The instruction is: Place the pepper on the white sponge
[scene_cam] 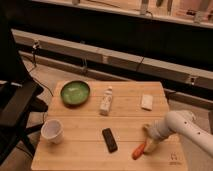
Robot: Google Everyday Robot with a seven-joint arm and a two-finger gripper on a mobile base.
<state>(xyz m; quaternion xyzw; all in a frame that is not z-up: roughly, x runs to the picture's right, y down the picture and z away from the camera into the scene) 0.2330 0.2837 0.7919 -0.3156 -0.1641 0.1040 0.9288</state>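
Where the wooden table (130,117) stands before a dark wall, the gripper (149,146) sits at the pepper (138,150).
Grip state indeterminate; white sponge (147,102) lies well apart, near far edge.

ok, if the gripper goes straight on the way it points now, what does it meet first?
Most likely the pepper. The gripper sits low over the table at the lower right of the view, aimed down-left at it. Depth is unclear, so it may be touching. Beyond that, only the table.
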